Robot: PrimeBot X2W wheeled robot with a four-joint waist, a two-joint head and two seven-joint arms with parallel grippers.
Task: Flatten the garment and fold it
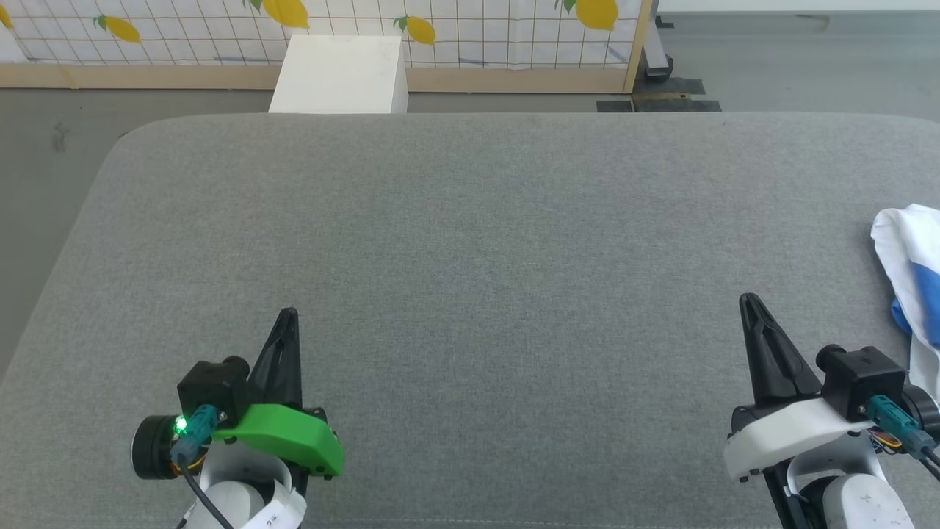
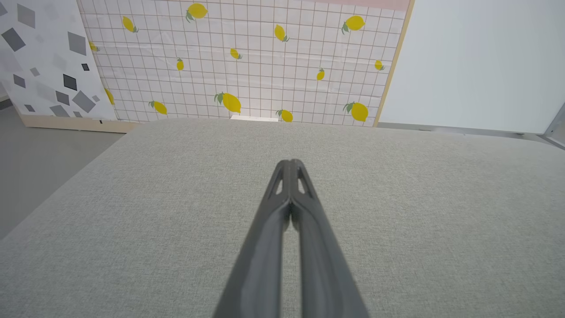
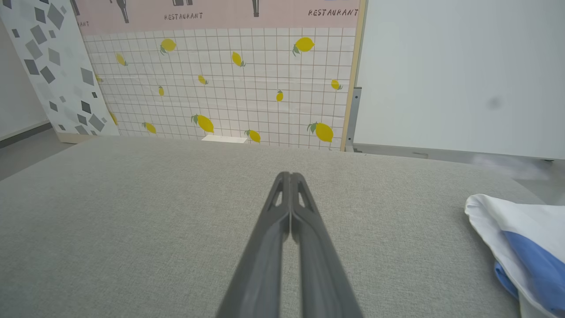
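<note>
Left hand [image 1: 288,317] and right hand [image 1: 749,303], both clenched and empty, over the bench [image 1: 470,242]; folding not begun.
The garment [image 1: 910,257] lies bunched off the right hand's outer side, near but apart, neither flattened nor folded. The hands sit low, well apart, fingers pointing straight ahead. By this view, the reach, the spreading and every fold remain.

Garment [image 1: 907,257] on the table's [image 1: 470,242] right edge; box [image 1: 341,73] behind
</note>
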